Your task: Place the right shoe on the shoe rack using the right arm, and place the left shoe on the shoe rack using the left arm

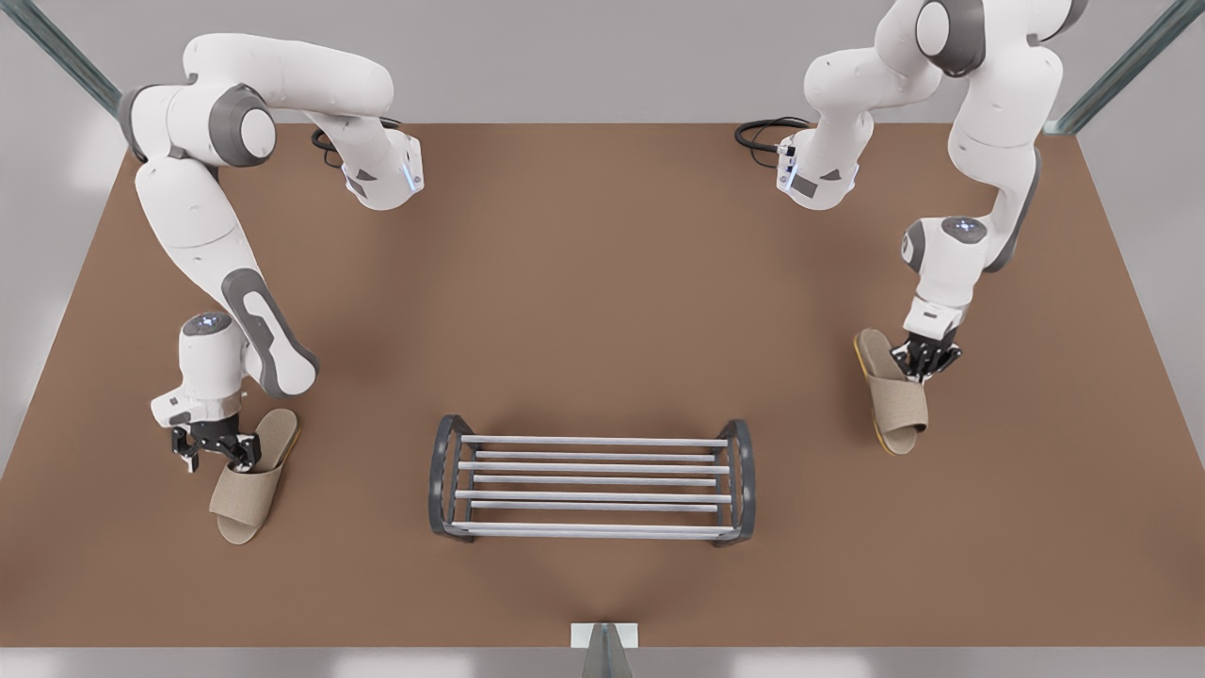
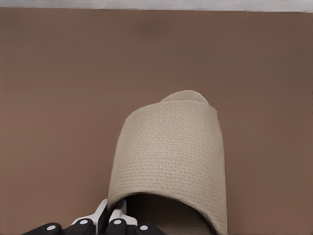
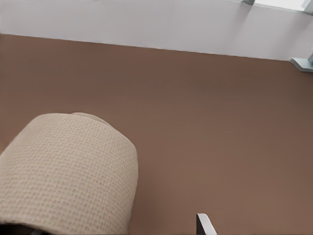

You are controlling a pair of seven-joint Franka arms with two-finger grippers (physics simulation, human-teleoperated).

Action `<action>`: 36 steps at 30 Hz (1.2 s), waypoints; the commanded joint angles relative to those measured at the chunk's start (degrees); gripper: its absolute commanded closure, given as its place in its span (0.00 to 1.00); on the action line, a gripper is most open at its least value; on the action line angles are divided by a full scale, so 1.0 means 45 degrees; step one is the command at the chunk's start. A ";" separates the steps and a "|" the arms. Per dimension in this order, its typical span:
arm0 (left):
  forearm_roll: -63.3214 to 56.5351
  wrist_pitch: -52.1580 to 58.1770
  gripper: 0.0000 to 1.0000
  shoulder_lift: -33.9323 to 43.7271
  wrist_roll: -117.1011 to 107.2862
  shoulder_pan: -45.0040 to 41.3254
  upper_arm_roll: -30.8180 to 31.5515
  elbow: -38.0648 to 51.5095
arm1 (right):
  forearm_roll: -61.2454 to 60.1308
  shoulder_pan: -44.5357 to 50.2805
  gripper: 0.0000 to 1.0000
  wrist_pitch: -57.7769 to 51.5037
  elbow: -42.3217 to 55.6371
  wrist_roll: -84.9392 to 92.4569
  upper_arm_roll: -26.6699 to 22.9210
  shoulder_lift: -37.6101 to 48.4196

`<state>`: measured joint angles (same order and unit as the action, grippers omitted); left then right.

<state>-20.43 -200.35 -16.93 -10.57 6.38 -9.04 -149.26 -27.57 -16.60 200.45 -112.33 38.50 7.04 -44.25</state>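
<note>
The left shoe [image 1: 247,494], a beige woven slipper, lies on the brown table at the front view's right, toe toward the near edge. My left gripper [image 1: 235,459] stands at its strap opening. In the left wrist view its fingertips [image 2: 103,211] are shut together on the strap's edge of the left shoe [image 2: 171,156]. The right shoe [image 1: 899,400] lies at the front view's left. My right gripper [image 1: 921,369] is open at the strap's heel-side edge. One fingertip [image 3: 205,225] stands apart from the right shoe [image 3: 68,171]; the strap hides the other. The shoe rack [image 1: 593,468] stands between the two shoes.
Both white arms reach in from the far side of the table [image 1: 602,282]. Black cables [image 1: 767,132] lie near their bases. A small grey post [image 1: 602,645] stands at the middle of the near edge and the post [image 3: 303,63] in the right wrist view is another one, at that edge's left corner.
</note>
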 commanded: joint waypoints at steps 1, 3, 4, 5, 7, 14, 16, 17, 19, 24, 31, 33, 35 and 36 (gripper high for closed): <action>-0.0030 0.0127 0.79 -0.0047 -0.0560 -0.0110 0.0192 0.0434 | -0.0475 0.0134 0.00 -0.0013 0.0041 0.0039 -0.0003 0.0010; -0.0010 0.0557 0.79 -0.0183 -0.0833 -0.0207 0.0329 0.1314 | -0.0494 0.0134 0.00 -0.0013 0.0139 0.0039 -0.0003 -0.0088; -0.0010 0.0713 0.79 -0.0183 -0.0912 -0.0227 0.0388 0.1567 | -0.0494 0.0134 0.00 -0.0013 0.0139 0.0039 -0.0003 -0.0107; 0.0009 0.0927 0.79 -0.0203 -0.0912 -0.0246 0.0407 0.1860 | -0.0494 0.0134 0.00 -0.0013 0.0158 0.0039 -0.0003 -0.0126; 0.0029 0.1767 0.79 -0.0203 -0.0931 -0.0305 0.0602 0.2681 | -0.0494 0.0134 0.00 -0.0013 0.0334 0.0039 -0.0003 -0.0244; 0.0107 0.3701 0.79 -0.0261 -0.0931 -0.1164 0.0700 0.5024 | -0.1705 0.0505 0.30 -0.0013 0.0510 0.0019 -0.0003 -0.0322; 0.0107 0.4775 0.79 -0.0437 -0.0931 -0.1555 0.0778 0.6235 | -0.1705 0.0505 0.34 0.0006 0.0510 0.0019 -0.0003 -0.0322; 0.0126 0.5049 0.79 -0.0515 -0.0931 -0.1750 0.0778 0.6587 | -0.1744 0.0505 0.38 0.0006 0.0510 0.0019 -0.0003 -0.0322; 0.0126 0.5908 0.79 -0.0691 -0.0931 -0.2121 0.0778 0.7680 | -0.1783 0.0505 0.46 0.0006 0.0510 0.0019 -0.0003 -0.0322; 0.0087 0.7899 0.79 -0.0691 -0.0912 -0.2766 0.0759 0.9828 | -0.1900 0.0447 0.79 -0.0013 0.0510 0.0039 0.0017 -0.0263; 0.0009 1.0693 0.79 -0.0437 -0.2786 -0.5011 0.0759 1.1255 | -0.2057 0.0154 0.79 -0.1381 0.0432 0.0039 0.0017 0.0440; -0.0069 1.1591 0.79 -0.0437 -0.3450 -0.5598 0.0739 1.1684 | -0.2057 -0.0003 0.79 -0.2357 0.0412 0.0039 0.0017 0.0889; -0.0167 1.2412 0.79 -0.0476 -0.4271 -0.6281 0.0720 1.2036 | -0.2057 -0.0178 0.79 -0.3197 0.0393 0.0019 0.0017 0.1377; -0.0264 1.2880 0.79 -0.0515 -0.4525 -0.6457 0.0720 1.2387 | -0.2057 -0.0179 0.79 -0.3900 0.0373 0.0000 -0.0022 0.1748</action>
<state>-21.13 -152.07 -19.39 -18.49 -22.09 -5.80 -94.05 -36.60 -17.35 191.19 -110.65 38.16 7.05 -37.35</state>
